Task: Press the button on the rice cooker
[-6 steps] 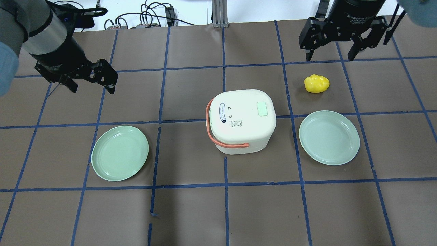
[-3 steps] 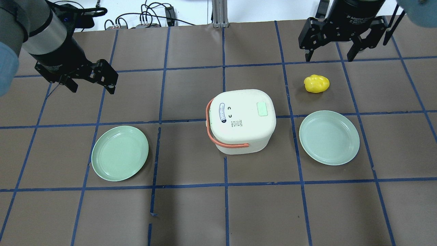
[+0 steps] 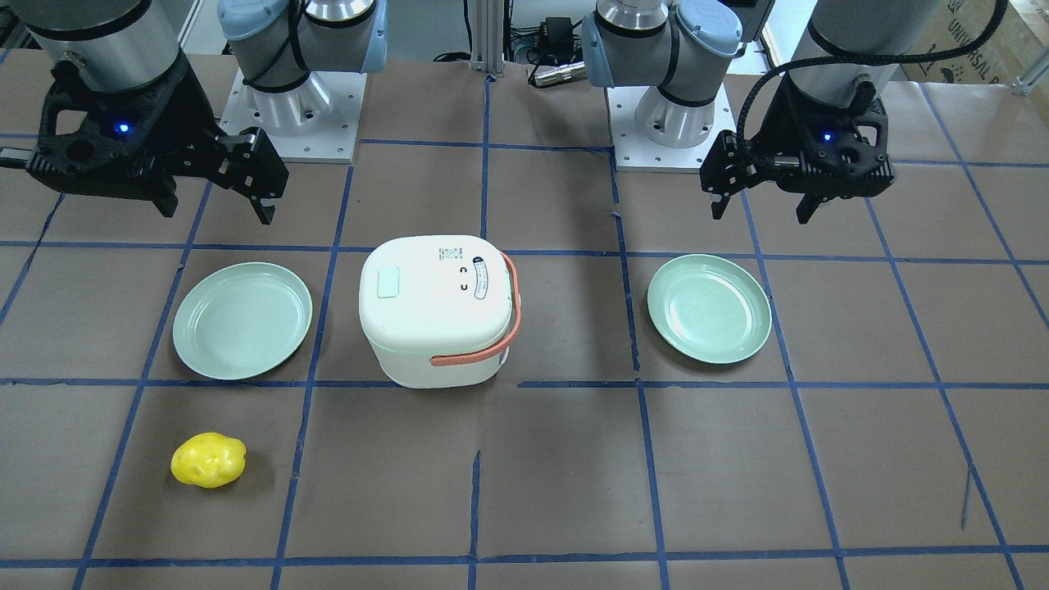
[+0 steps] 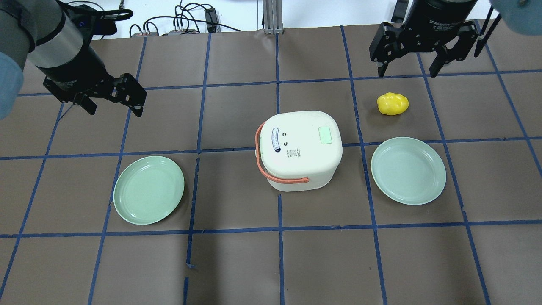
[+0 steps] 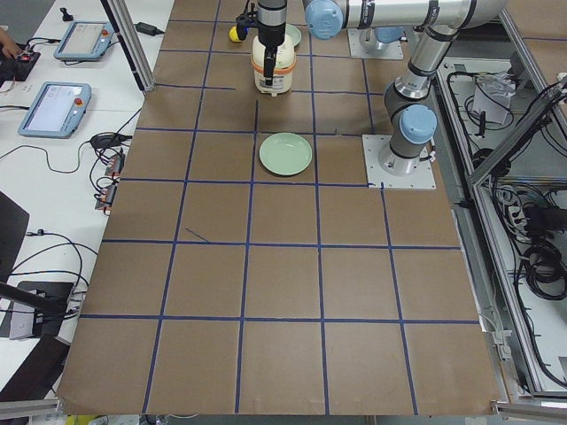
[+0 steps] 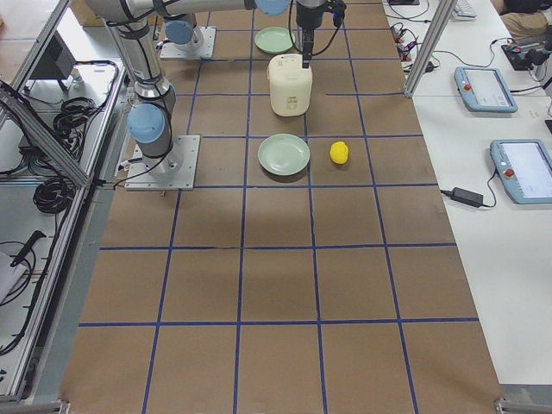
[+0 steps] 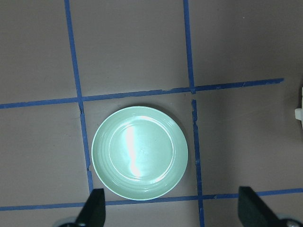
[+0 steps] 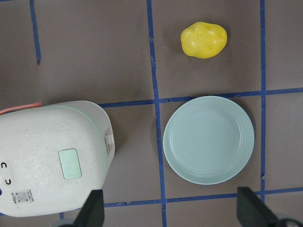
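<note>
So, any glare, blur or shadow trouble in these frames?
Left wrist view: a bright streak of glare across the plate, otherwise sharp. Right wrist view: crisp, the button on the rice cooker reads clearly. Front-facing view: only a soft shadow beside the cooker. Side views: cooker tiny and far.

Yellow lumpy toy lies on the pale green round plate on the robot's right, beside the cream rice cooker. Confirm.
Wrong. The yellow lumpy toy lies on the brown table, off the pale green round plate on the robot's right, beside the cream rice cooker. The overhead exterior view shows it.
</note>
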Controlling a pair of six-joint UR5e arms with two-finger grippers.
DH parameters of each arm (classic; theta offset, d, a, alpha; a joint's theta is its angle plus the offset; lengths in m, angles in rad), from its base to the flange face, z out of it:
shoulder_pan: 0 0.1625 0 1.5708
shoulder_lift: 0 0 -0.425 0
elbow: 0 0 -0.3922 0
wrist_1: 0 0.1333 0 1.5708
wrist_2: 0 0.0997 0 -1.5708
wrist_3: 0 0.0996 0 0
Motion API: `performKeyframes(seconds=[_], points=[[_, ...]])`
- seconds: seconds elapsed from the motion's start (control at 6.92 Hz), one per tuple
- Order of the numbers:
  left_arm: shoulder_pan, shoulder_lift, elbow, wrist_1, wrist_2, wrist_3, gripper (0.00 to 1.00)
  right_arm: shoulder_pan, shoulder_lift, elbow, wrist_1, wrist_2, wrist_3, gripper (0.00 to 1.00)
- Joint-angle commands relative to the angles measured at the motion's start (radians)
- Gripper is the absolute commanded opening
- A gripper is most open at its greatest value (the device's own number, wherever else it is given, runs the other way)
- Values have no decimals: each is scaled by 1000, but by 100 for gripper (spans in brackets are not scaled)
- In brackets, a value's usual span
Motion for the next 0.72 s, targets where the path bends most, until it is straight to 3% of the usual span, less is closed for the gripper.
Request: performKeyframes(seconds=[0.0, 0.58], points=[[0, 0, 0, 0, 0, 0, 100, 0, 0, 4, -2, -3, 0, 100], [0, 0, 0, 0, 0, 0, 100, 2, -2, 7, 0, 1, 6, 100]])
